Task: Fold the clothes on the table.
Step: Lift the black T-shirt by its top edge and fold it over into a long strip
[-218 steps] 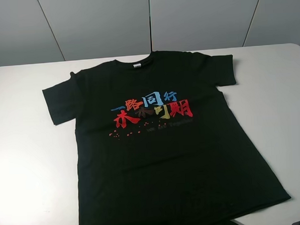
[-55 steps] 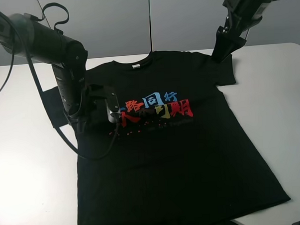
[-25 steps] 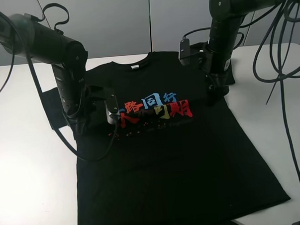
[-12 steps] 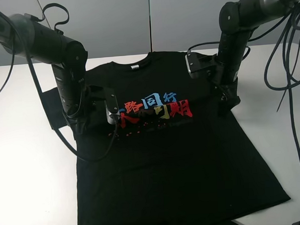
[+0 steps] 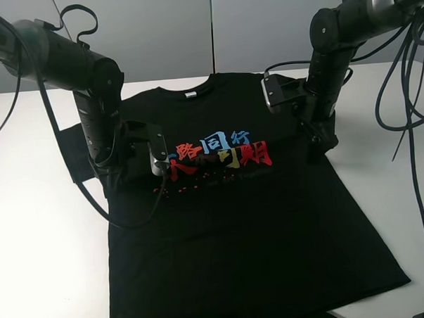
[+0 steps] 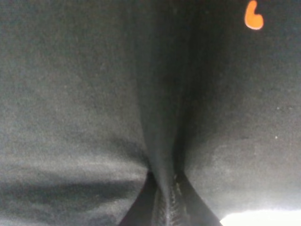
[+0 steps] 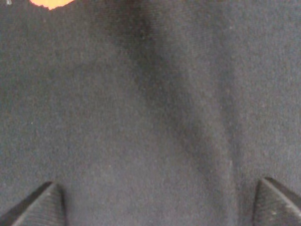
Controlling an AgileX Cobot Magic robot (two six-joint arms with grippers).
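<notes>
Your right gripper (image 5: 321, 153) has shifted right, jaws wide on the shirt (image 5: 250, 221), gripping nothing. Your left gripper (image 6: 164, 207) pinches a shirt fold, tips lost against black overhead.

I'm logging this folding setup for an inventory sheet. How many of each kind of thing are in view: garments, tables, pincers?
black T-shirt: 1
white table: 1
pincers: 2, the left pincer and the right pincer
Total: 4
</notes>
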